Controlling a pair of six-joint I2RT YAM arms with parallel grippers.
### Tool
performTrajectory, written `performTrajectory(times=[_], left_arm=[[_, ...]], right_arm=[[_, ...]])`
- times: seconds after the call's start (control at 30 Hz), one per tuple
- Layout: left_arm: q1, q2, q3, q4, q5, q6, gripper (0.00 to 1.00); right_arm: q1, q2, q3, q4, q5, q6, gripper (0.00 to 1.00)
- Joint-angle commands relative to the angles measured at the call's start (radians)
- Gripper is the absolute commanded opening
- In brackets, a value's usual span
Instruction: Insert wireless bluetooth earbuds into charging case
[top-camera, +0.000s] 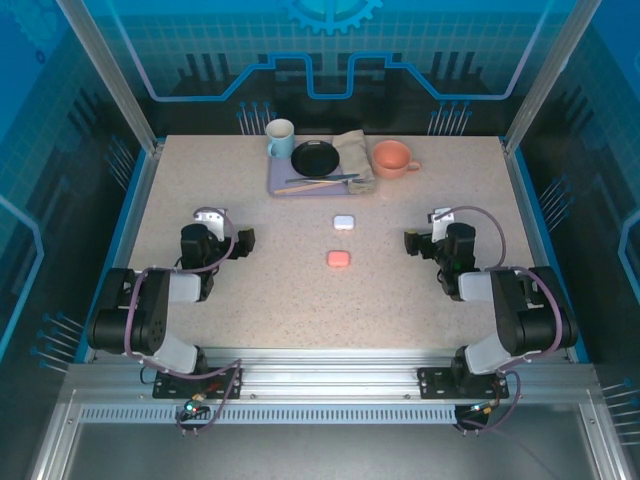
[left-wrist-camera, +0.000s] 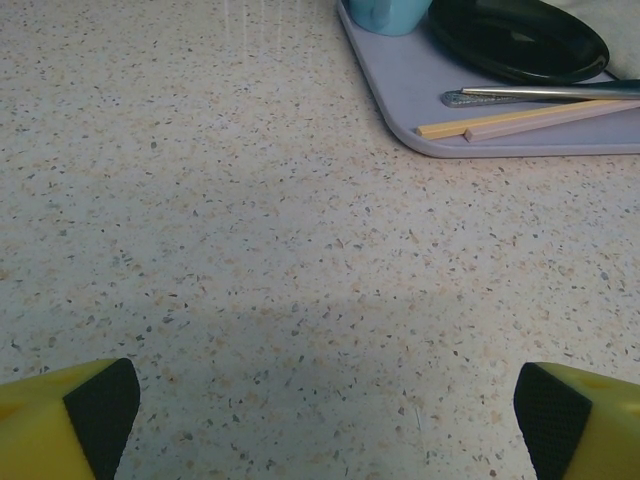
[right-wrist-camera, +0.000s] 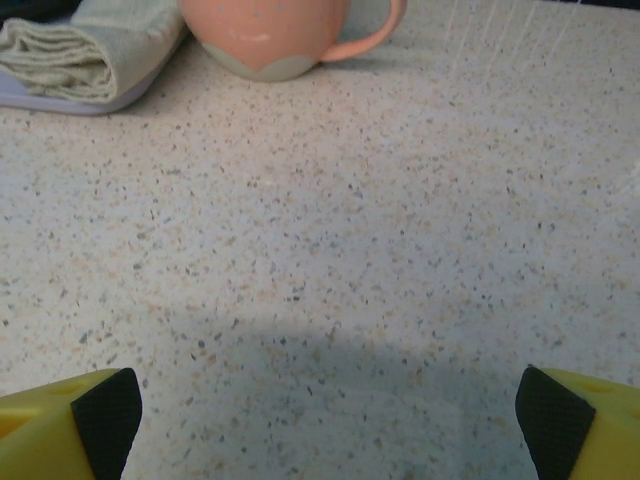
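- Beige speckled table (top-camera: 280, 310): carries everything listed below.
- Left gripper (top-camera: 246, 239): over the left half of the table, about midway between the near and far edges. Its yellow fingers with black pads (left-wrist-camera: 100, 400) are spread wide, with only bare tabletop between them.
- Right gripper (top-camera: 410, 243): over the right half, level with the left one. Its jaws are equally wide apart and hold nothing.
- Salmon-pink charging case (top-camera: 339, 259): lies flat at the table's middle, between the two grippers and apart from both.
- White charging case (top-camera: 344, 222): just beyond the pink one, towards the far edge and not touching it. Both cases are too small to tell how their lids sit.
- Lavender tray (top-camera: 280, 176): at the middle of the far edge.
- Pale chopsticks (left-wrist-camera: 520, 122) and a metal utensil (left-wrist-camera: 540, 95): lie along the tray's near rim.
- Black plate (top-camera: 316, 158): on the tray's centre.
- Light-blue mug (top-camera: 280, 138): upright at the tray's far left corner.
- Folded greenish cloth (top-camera: 355, 152): on the tray's right end.
- Salmon mug (top-camera: 392, 159): on the table just right of the tray, with its handle pointing right.
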Motion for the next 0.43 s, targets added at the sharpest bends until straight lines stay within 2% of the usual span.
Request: performTrajectory(times=[0.0, 0.4], left_arm=[[0.006, -0.003, 0.023, 0.023, -0.01, -0.021, 0.99], [0.002, -0.003, 0.024, 0.023, -0.025, -0.02, 0.99]], right_arm=[[0.001, -0.01, 0.027, 0.034, 0.008, 0.002, 1.0], [0.001, -0.011, 0.031, 0.023, -0.019, -0.009, 1.0]])
